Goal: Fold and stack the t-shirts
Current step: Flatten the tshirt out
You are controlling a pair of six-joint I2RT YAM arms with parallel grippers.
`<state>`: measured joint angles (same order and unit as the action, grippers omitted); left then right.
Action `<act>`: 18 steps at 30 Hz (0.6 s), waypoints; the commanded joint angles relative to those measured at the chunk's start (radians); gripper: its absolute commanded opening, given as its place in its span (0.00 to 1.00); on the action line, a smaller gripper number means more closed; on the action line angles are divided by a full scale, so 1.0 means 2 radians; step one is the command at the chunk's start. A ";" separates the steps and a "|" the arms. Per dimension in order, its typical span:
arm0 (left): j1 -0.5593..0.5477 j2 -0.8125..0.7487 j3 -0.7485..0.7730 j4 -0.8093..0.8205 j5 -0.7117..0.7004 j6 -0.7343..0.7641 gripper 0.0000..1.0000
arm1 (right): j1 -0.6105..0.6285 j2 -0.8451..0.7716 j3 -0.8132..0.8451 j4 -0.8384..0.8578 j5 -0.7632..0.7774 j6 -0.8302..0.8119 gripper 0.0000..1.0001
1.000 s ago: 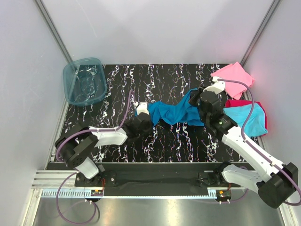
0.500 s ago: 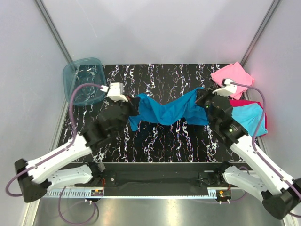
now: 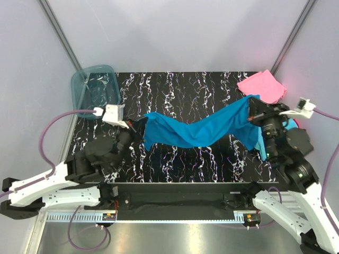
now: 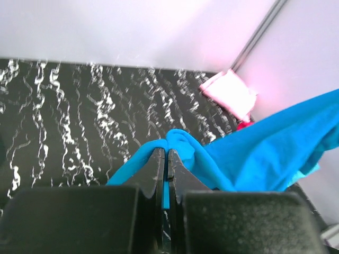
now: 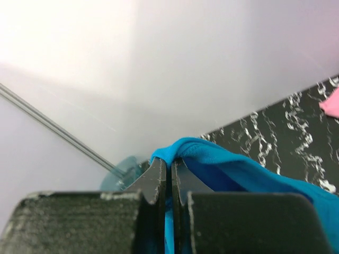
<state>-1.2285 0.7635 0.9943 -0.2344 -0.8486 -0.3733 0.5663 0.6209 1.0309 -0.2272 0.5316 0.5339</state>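
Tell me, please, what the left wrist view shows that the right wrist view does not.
Only the left wrist view shows the left gripper, its jaws shut on one end of the teal shirt, the whole pink shirt, and a sliver of the red shirt. Only the right wrist view shows the right gripper, its jaws shut on the teal shirt's other end, and the tub. Both share the teal shirt, the table and at least a corner of the pink shirt.
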 commanded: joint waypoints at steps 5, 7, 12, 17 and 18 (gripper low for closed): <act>-0.051 -0.024 0.081 0.034 -0.066 0.075 0.00 | -0.003 -0.017 0.064 0.000 -0.047 -0.033 0.00; -0.053 -0.025 0.096 0.038 -0.065 0.095 0.00 | -0.003 -0.020 0.070 0.005 -0.080 -0.044 0.00; -0.053 -0.035 0.110 0.041 -0.049 0.102 0.00 | -0.003 -0.021 0.087 -0.016 -0.104 -0.048 0.00; -0.054 -0.029 0.079 0.037 -0.085 0.088 0.00 | -0.003 -0.021 0.081 -0.057 -0.082 -0.027 0.00; -0.054 -0.028 0.060 0.037 -0.095 0.074 0.00 | -0.003 -0.024 0.076 -0.060 -0.079 -0.022 0.00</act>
<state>-1.3319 0.6956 1.1645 -0.1860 -0.9653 -0.2073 0.5636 0.5846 1.1721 -0.3199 0.3717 0.4690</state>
